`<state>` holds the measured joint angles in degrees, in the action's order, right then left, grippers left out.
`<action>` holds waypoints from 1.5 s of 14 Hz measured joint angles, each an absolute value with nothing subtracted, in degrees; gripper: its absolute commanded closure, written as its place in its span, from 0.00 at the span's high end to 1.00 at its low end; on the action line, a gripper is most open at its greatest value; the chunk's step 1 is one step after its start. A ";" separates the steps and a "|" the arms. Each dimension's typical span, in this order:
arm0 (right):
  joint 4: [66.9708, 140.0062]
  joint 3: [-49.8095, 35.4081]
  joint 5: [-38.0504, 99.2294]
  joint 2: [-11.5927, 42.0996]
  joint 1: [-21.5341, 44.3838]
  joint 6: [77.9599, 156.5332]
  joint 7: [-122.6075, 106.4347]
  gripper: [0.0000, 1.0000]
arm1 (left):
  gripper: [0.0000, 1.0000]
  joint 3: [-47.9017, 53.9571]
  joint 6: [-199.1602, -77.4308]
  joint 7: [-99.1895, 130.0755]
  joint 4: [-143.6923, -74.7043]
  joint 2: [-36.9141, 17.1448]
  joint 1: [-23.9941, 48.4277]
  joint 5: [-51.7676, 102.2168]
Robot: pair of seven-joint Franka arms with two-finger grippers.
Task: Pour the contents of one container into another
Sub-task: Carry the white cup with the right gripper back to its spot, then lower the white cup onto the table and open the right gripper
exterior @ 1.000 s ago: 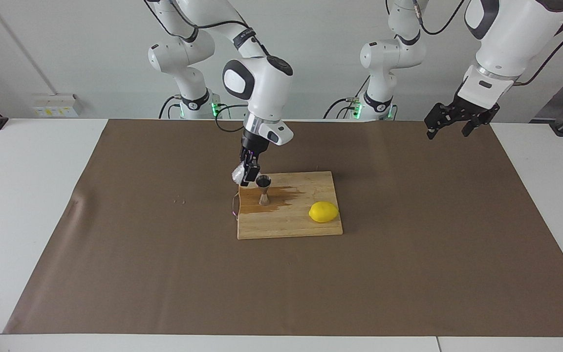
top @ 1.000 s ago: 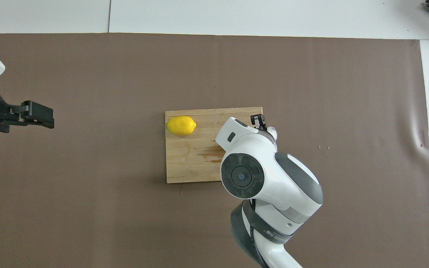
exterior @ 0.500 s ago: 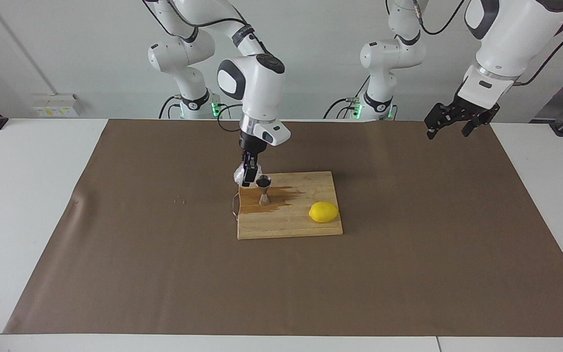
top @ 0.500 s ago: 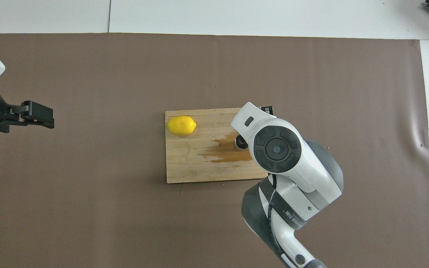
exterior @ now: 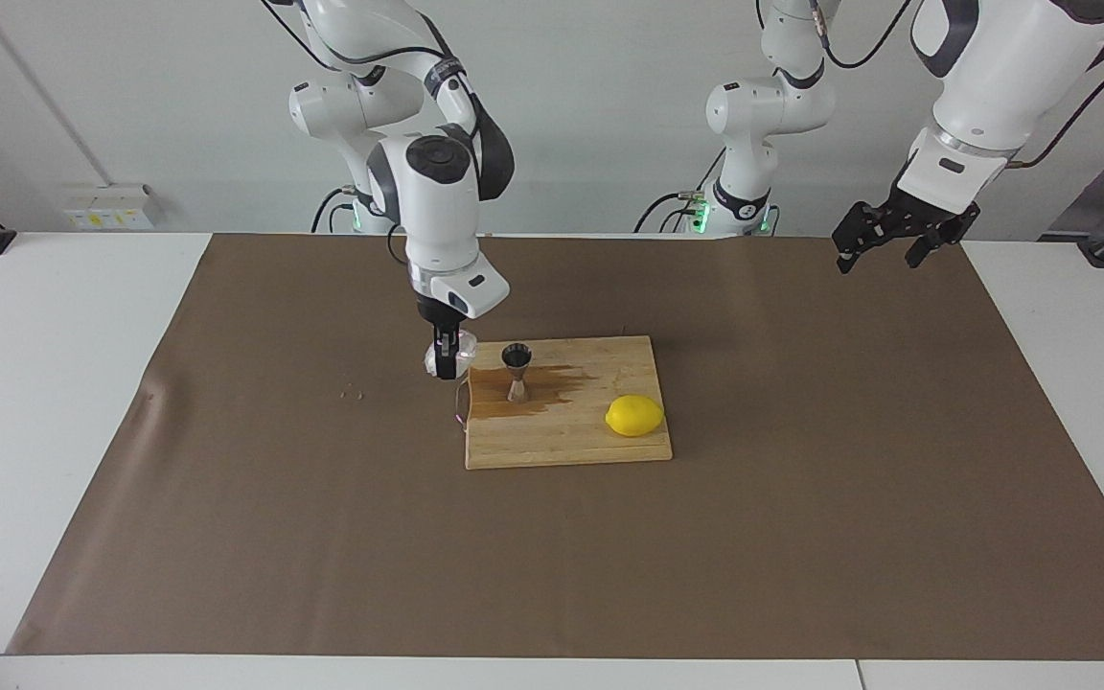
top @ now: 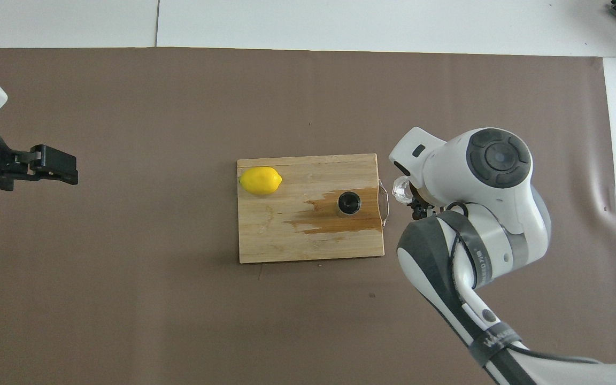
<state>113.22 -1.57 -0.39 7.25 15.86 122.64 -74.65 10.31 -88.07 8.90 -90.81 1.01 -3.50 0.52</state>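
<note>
My right gripper (exterior: 447, 362) is shut on the clear glass cup (exterior: 439, 360) and holds it low over the brown mat, just off the wooden board's end toward the right arm. The cup also shows in the overhead view (top: 400, 189), partly under my wrist. It does not rest on the mat. The steel jigger (exterior: 517, 370) stands upright on the board (exterior: 571, 436), dark inside (top: 349, 202), with a wet brown stain around it. My left gripper (exterior: 883, 244) is open and empty, waiting high over the mat at the left arm's end.
A yellow lemon (exterior: 634, 415) lies on the board's end toward the left arm. The board has a thin metal handle (top: 384, 200) next to the cup. A few droplets (exterior: 353, 391) lie on the mat (exterior: 226, 498) toward the right arm's end.
My right gripper has swung away from over the jigger, carrying the cup off the board toward the right arm's end and lower. The left arm has not moved.
</note>
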 measured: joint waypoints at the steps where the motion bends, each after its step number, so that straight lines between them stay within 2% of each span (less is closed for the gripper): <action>1: 113.99 -1.53 2.11 7.25 14.04 122.62 -77.23 0.00 | 1.00 10.31 -88.07 8.90 -90.81 1.01 -3.50 0.52; 7: 118.97 -1.43 11.57 6.98 5.51 122.61 -90.58 0.00 | 1.00 10.31 -88.07 8.90 -90.81 1.01 -3.50 0.52; 14: 123.49 -1.38 14.86 6.66 -2.19 124.84 -105.08 0.00 | 1.00 10.31 -88.07 8.90 -90.81 1.01 -3.50 0.52; 21: 128.08 -1.40 19.62 8.25 -3.95 131.65 -112.87 0.00 | 1.00 10.31 -88.07 8.90 -90.81 1.01 -3.50 0.52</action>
<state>128.08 -1.40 19.62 8.25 -3.95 131.65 -112.87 10.31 -88.07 8.90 -90.81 1.01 -3.50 0.52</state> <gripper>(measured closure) 0.493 0.000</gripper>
